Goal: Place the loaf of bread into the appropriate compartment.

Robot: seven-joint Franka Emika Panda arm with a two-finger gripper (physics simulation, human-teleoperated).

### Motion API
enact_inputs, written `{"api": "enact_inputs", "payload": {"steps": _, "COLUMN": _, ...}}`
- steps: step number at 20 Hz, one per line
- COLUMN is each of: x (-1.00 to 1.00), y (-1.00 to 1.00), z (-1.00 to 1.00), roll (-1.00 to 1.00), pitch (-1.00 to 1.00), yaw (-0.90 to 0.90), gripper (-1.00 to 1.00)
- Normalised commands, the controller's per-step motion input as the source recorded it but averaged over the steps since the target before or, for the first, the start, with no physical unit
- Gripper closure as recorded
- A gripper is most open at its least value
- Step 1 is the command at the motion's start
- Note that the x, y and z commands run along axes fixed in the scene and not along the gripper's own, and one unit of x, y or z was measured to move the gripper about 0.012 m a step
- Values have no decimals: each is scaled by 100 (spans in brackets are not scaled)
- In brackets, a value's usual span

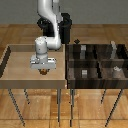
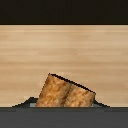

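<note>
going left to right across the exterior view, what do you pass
pale wooden tray → gripper holding the loaf of bread over the tray → dark divided bin with small grey blocks in its cells

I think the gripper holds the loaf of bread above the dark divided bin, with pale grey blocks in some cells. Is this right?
Not quite. The gripper holds the loaf of bread above the pale wooden tray, not the dark divided bin; the exterior view shows this. The pale grey blocks do sit in some cells.
</note>
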Motion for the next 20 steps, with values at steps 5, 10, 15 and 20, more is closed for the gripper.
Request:
{"api": "enact_inputs", "payload": {"steps": 5, "x": 0, "y": 0, "z": 100, "roll": 0, "pitch": 0, "yaw": 0, "gripper": 100}}
{"api": "enact_inputs", "payload": {"steps": 10, "x": 0, "y": 0, "z": 100, "roll": 0, "pitch": 0, "yaw": 0, "gripper": 100}}
{"api": "enact_inputs", "payload": {"steps": 15, "x": 0, "y": 30, "z": 40, "roll": 0, "pitch": 0, "yaw": 0, "gripper": 100}}
{"api": "enact_inputs", "payload": {"steps": 20, "x": 0, "y": 100, "z": 0, "roll": 0, "pitch": 0, "yaw": 0, "gripper": 100}}
